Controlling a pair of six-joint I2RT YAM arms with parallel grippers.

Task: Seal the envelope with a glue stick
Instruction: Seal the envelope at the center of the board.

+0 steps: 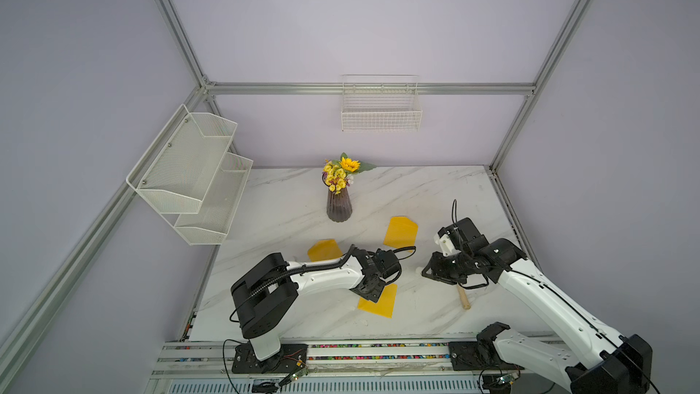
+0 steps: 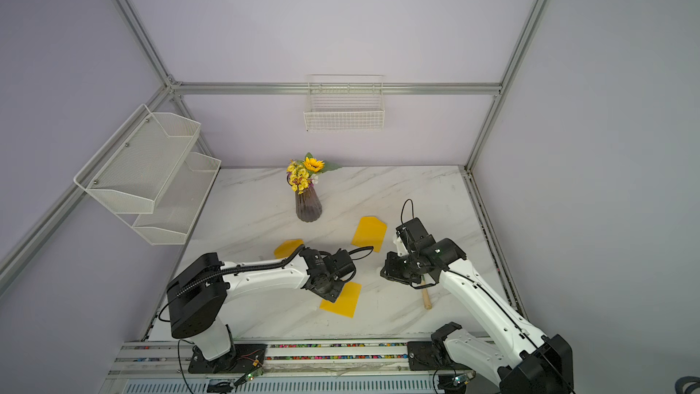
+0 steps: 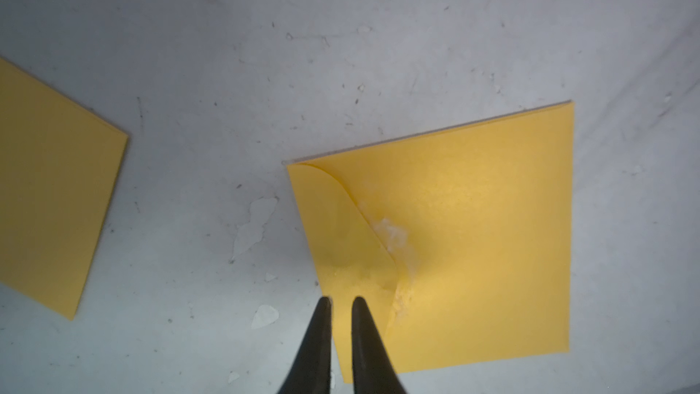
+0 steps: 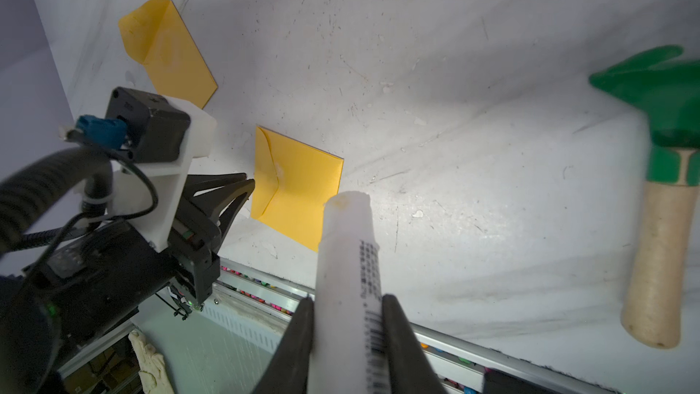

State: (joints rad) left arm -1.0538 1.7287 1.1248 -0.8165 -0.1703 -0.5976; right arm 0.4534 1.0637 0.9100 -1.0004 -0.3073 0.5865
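While clamped, glue stick [image 4: 346,259] faces envelope [image 4: 303,187].

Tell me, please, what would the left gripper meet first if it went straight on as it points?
The left gripper would probably meet the nearest yellow envelope, at its folded flap; how near is unclear.

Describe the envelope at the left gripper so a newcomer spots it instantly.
On the marble table, go to the front, at the left gripper. The envelope is the nearest of three yellow ones, flap folded down with white glue smears along its edge.
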